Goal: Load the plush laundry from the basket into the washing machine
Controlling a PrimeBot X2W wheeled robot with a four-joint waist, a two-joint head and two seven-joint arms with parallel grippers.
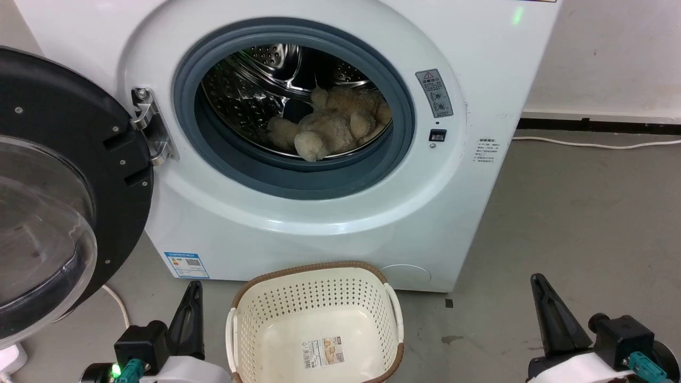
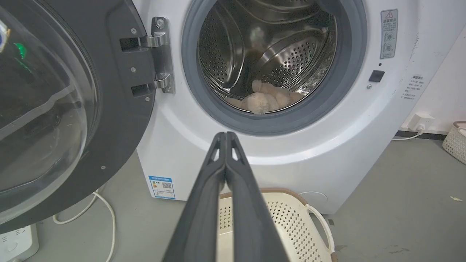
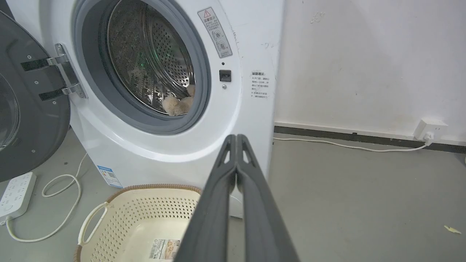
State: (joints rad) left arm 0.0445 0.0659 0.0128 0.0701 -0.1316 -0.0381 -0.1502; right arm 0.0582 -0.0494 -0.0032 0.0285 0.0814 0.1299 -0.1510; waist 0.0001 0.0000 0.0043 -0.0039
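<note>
Fluffy beige plush toy (image 1: 330, 127) is in the white front-loading washer (image 1: 319, 223), cream perforated basket (image 1: 314, 266) empty (round black door (image 1: 69, 133) open though), so I'd say loaded. Left gripper (image 2: 225, 134), right gripper (image 3: 236, 137): both pinched together, empty.

1. A grey floor (image 3: 364, 203) meets a white wall (image 3: 364, 54) along a black baseboard (image 3: 364, 137).
2. A white wall socket (image 3: 429, 129) sits just above the baseboard, and a white cable (image 3: 338, 145) runs from it along the floor.
3. A white power strip (image 3: 16, 193) lies on the floor, its cord (image 3: 79, 189) looping beside it.
4. A small pale scrap (image 3: 451, 229) lies well apart from the strip.
5. The left wrist view shows a perforated white bin (image 2: 455, 142) by the wall.
</note>
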